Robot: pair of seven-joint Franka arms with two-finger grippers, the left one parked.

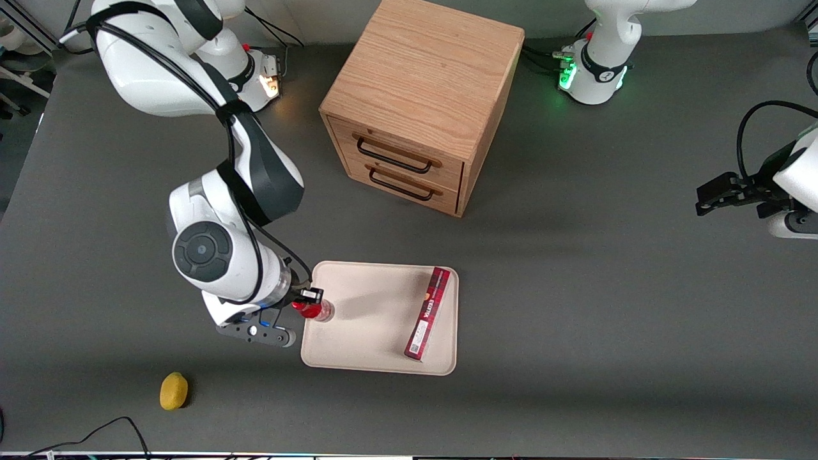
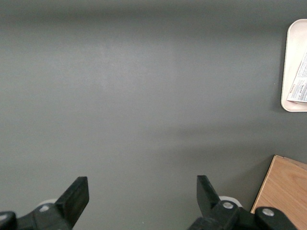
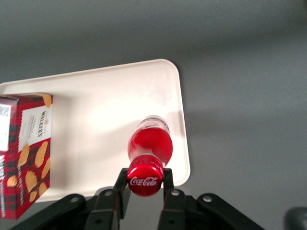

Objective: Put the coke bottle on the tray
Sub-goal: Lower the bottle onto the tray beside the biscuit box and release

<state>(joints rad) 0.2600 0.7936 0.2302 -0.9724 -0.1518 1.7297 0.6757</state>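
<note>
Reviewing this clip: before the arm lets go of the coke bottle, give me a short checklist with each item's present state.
1. Gripper shut on the coke bottle at its cap: ok.
2. Bottle over the tray, inside the rim at the working arm's end: ok.
3. Bottle base resting on the tray surface: cannot tell.
4. Bottle upright: ok, roughly, in the front view.
5. Bottle apart from the red box lying on the tray: ok.

Coke bottle (image 1: 317,310): small, glossy red, red cap with white lettering, clear base; held upright above tray (image 1: 377,300), close to the rim at the working arm's end. Tray: flat cream-beige rectangle, rounded corners, low rim.
</note>
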